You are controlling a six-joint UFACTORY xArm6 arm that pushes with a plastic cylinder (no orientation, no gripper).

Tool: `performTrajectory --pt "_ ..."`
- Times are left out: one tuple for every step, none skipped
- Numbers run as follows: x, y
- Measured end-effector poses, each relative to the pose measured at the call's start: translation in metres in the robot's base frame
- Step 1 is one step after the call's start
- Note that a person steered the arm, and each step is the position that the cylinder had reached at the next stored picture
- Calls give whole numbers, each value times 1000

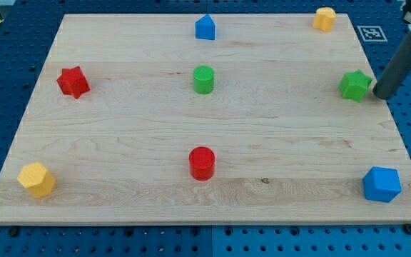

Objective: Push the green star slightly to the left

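Note:
The green star [354, 85] lies near the right edge of the wooden board [120, 157], in the upper half. My tip [382, 96] is the lower end of the dark rod that comes in from the view's upper right. It stands just right of the green star, very close to it or touching its right side.
On the board: a green cylinder [203, 79] at upper centre, a blue block [205, 28] at the top, a yellow block [325, 18] top right, a red star [73, 81] at left, a red cylinder [202, 163], a yellow block [36, 179] bottom left, a blue block [382, 184] bottom right.

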State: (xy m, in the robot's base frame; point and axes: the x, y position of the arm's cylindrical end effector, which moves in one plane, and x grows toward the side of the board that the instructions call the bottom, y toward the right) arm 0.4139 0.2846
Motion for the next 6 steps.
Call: performTrajectory --pt "-2 -25" --pt "-9 -32" --pt "-20 -21" --pt "-21 -19" --pt "-21 -24" --pt "-23 -44"
